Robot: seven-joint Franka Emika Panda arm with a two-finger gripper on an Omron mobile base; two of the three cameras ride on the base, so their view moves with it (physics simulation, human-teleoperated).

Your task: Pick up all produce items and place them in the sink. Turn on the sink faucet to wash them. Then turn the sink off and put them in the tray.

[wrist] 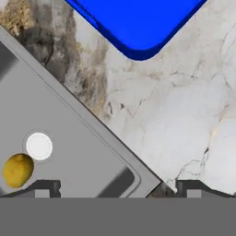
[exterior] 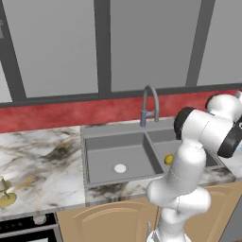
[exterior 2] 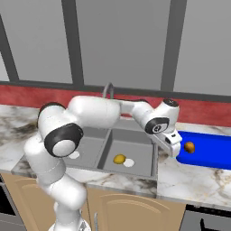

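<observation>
An oval yellow fruit (exterior 2: 119, 159) lies in the right basin of the grey sink (exterior 2: 135, 143), next to the pale drain (exterior 2: 129, 163). In the hand view the yellow fruit (wrist: 17, 170) sits at the lower left beside the drain (wrist: 39, 145). A round orange fruit (exterior 2: 189, 147) rests at the left end of the blue tray (exterior 2: 212, 151). My gripper (exterior 2: 173, 146) hangs open over the marble strip between sink and tray, with nothing between its fingertips (wrist: 46, 186). The gooseneck faucet (exterior: 150, 101) stands behind the sink (exterior: 101, 156). The arm partly covers the yellow fruit (exterior: 168, 159).
A corner of the blue tray (wrist: 138, 23) shows at the top of the hand view, with marble counter (wrist: 175, 120) below it. A pale cup on an olive dish (exterior: 4, 191) stands at the counter's far left. A red backsplash (exterior: 56, 116) runs behind the counter.
</observation>
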